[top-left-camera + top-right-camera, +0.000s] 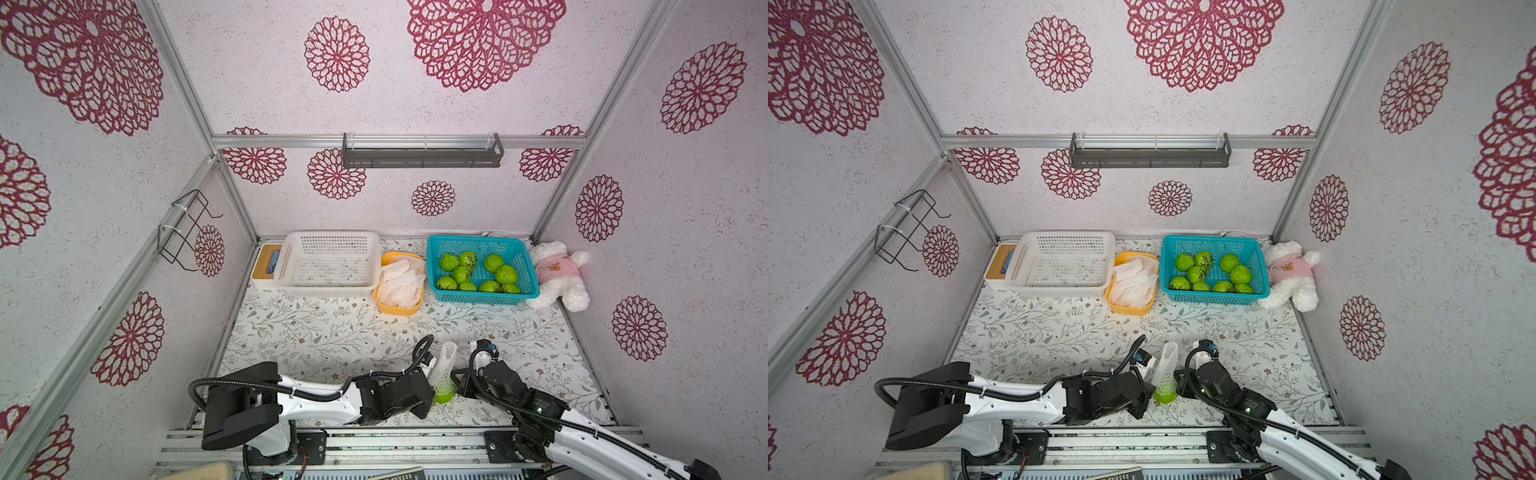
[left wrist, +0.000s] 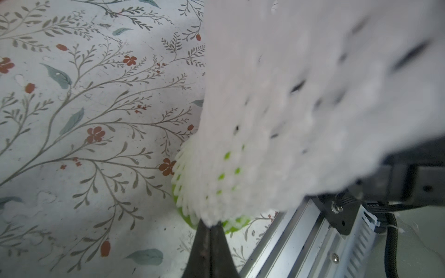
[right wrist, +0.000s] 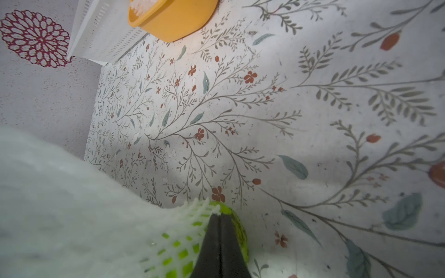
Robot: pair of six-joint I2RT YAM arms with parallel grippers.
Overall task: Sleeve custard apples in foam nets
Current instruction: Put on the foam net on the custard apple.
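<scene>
White foam net [image 1: 446,362] — blurred in wrist views, custard apple [image 1: 443,399] mostly hidden

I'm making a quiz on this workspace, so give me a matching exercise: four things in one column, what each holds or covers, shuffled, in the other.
1 white basket
2 yellow tub
3 teal basket
4 upright foam net

a holds bare custard apples
b holds spare foam nets
c no fruit inside
d partly over one custard apple

Pairs: 1-c, 2-b, 3-a, 4-d
</scene>
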